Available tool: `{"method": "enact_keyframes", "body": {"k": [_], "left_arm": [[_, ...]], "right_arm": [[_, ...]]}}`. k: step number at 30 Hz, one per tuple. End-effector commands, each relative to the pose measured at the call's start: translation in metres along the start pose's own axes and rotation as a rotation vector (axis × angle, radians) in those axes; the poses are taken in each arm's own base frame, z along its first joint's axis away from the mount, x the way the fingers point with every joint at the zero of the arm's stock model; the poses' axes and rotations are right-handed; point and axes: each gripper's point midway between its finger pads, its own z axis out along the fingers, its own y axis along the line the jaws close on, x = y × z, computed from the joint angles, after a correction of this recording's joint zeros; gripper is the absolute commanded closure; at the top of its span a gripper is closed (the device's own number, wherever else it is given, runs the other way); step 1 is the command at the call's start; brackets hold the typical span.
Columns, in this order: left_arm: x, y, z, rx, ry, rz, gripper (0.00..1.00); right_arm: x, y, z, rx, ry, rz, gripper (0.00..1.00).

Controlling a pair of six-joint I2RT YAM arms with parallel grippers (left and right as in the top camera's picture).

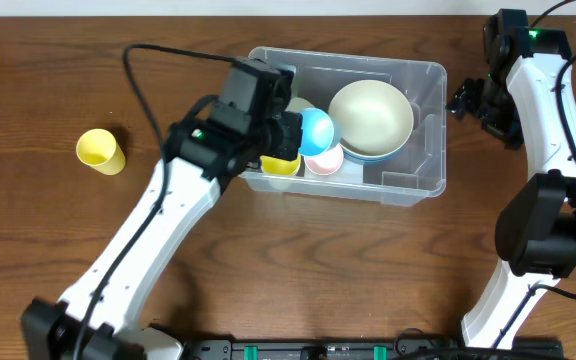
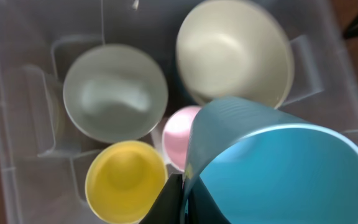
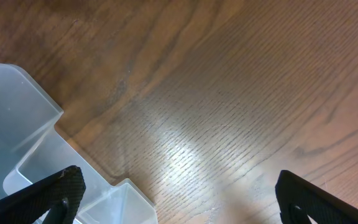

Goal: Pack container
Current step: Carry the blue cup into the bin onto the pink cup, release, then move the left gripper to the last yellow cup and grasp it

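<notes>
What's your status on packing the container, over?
Left gripper jaws shut on blue cup over container. Right gripper jaws open, empty. Yellow cup out on table.

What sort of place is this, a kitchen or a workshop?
Probably a robotics lab: a left robot arm and right robot arm at a wooden table, plastic bowls in a clear container.

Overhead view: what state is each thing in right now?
container, open-topped, partly packed.
blue cup, held over the container.
left gripper, shut on blue cup.
right gripper, open, empty.
cream bowl, upright inside the container.
yellow cup, on the table, outside the container.
</notes>
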Motion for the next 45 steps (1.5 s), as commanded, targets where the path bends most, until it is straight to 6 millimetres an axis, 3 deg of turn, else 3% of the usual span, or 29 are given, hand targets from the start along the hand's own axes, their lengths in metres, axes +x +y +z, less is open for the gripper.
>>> {"method": "enact_keyframes", "body": {"k": [1, 12, 18, 25, 30, 33, 38, 40, 43, 45], "left_arm": [[0.006, 0.006, 0.013, -0.022, 0.038, 0.018, 0.94], [0.026, 0.013, 0.054, -0.043, 0.145, 0.018, 0.94], [0.030, 0.016, 0.062, -0.049, 0.166, 0.014, 0.93], [0.030, 0.016, 0.061, -0.048, 0.165, 0.017, 0.60], [0.022, 0.013, 0.054, -0.041, 0.137, 0.021, 0.58], [0.008, 0.007, 0.038, -0.029, 0.084, 0.029, 0.56], [-0.020, 0.009, -0.010, -0.053, -0.053, 0.062, 0.48], [-0.031, 0.024, -0.037, -0.126, -0.127, 0.050, 0.46], [-0.044, 0.064, -0.093, -0.320, -0.266, -0.034, 0.40], [-0.045, 0.100, -0.136, -0.478, -0.366, -0.163, 0.26]], "right_arm": [[0.000, 0.000, -0.001, 0.004, -0.006, 0.014, 0.01], [0.000, 0.000, -0.001, 0.004, -0.007, 0.014, 0.01], [0.000, 0.000, -0.001, 0.004, -0.007, 0.014, 0.01], [0.000, 0.000, -0.001, 0.004, -0.007, 0.014, 0.01], [0.000, 0.000, -0.001, 0.004, -0.007, 0.014, 0.01], [0.000, 0.000, -0.001, 0.004, -0.007, 0.014, 0.01], [0.000, 0.000, -0.001, 0.004, -0.007, 0.014, 0.01], [0.000, 0.000, -0.001, 0.004, -0.007, 0.014, 0.01], [0.000, 0.000, -0.001, 0.004, -0.007, 0.014, 0.01], [0.000, 0.000, -0.001, 0.004, -0.007, 0.014, 0.01]]}}
